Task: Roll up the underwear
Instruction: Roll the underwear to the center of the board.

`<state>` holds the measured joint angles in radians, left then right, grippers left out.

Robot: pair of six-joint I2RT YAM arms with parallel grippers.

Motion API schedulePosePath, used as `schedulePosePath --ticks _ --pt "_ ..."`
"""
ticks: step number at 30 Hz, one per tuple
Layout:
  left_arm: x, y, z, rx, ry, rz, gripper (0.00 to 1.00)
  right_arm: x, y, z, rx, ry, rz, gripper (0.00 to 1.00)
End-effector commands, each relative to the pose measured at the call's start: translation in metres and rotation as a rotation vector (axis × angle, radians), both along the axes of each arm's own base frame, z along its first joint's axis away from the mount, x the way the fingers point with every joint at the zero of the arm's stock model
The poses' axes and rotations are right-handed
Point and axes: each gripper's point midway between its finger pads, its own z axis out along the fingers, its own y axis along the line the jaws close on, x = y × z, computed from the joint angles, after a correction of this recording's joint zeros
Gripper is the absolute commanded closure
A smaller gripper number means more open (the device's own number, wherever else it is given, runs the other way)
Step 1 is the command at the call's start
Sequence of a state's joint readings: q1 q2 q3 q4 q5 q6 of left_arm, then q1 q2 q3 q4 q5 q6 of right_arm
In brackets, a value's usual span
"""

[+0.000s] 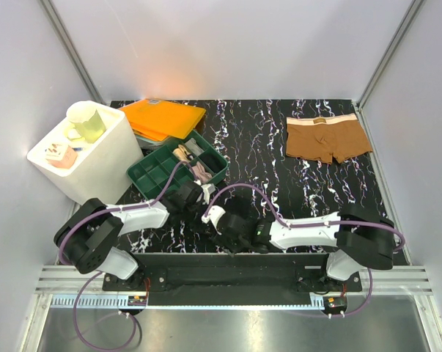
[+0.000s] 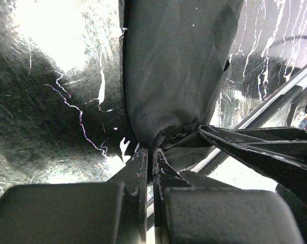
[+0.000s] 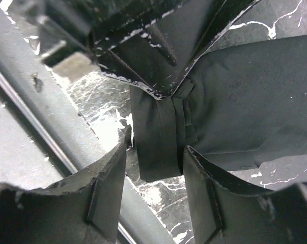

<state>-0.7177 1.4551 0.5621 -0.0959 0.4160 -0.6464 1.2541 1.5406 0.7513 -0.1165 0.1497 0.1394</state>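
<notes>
- The black underwear [image 2: 178, 66] lies at the middle of the bench's [image 1: 264, 176] near edge, just ahead of the two arm bases. It is hard to pick out from above against the dark marbled surface.
- The left gripper [image 2: 152, 152] has its jaws closed tight on a gathered pinch of the black fabric, which fans out flat from that point.
- The right gripper [image 3: 156, 145] has its jaws standing apart on either side of a narrow folded strip of the same garment, right beside the left gripper's pinch. A sliver of bench shows between one finger and the cloth, so it grips nothing.
- No roll shows on the black pair. I judge it is only gathered and folded at one end, with the rolling itself yet to be done.
- The brown underwear [image 1: 327, 139] lies spread flat in the far right corner, well apart from both arms, and is not rolled.
- By my reading the task is at an early stage, with both garments left to roll.
</notes>
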Motion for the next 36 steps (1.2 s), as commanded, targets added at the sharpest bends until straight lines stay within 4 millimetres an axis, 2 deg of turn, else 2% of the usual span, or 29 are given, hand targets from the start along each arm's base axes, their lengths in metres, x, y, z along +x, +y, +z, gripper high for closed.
schedulePosePath --ticks 1,5,6,13,16,19,20,23,29,31,34,36 --pt "-0.017 0.023 -0.019 0.114 0.066 -0.016 1.0 0.004 0.001 -0.007 -0.011 -0.026 -0.04 0.47" --pt "-0.018 0.023 -0.018 0.108 0.069 -0.016 1.0 0.004 -0.005 -0.018 -0.047 -0.007 -0.072 0.57" --pt "-0.018 0.023 -0.018 0.106 0.069 -0.017 1.0 0.001 -0.007 -0.023 -0.064 0.004 -0.07 0.63" --pt "-0.016 0.023 -0.012 0.09 0.055 -0.006 1.0 -0.018 0.0 -0.037 -0.072 0.121 -0.024 0.74" --pt "-0.013 0.024 -0.008 0.082 0.036 0.008 1.0 -0.029 0.009 -0.035 -0.057 0.176 0.016 0.74" --pt "-0.011 0.026 -0.008 0.089 0.025 0.02 1.0 -0.027 0.0 -0.036 -0.109 0.182 -0.029 0.68" --pt "-0.011 0.028 -0.009 0.098 0.025 0.019 1.0 -0.025 0.0 -0.029 -0.096 0.17 -0.042 0.55" --pt "-0.012 0.028 -0.013 0.11 0.044 0.01 1.0 -0.016 0.0 -0.006 -0.063 0.126 -0.074 0.39" --pt "-0.012 0.03 -0.012 0.113 0.037 0.015 1.0 -0.003 0.014 0.047 0.034 0.032 -0.071 0.34" --pt "-0.012 0.03 -0.012 0.113 0.037 0.015 1.0 -0.004 0.022 0.058 0.054 0.012 -0.043 0.34" --pt "-0.012 0.031 -0.012 0.116 0.038 0.016 1.0 -0.011 0.032 0.062 0.071 0.006 0.001 0.36" --pt "-0.012 0.03 -0.012 0.114 0.04 0.015 1.0 -0.016 0.035 0.057 0.064 0.022 0.019 0.39"
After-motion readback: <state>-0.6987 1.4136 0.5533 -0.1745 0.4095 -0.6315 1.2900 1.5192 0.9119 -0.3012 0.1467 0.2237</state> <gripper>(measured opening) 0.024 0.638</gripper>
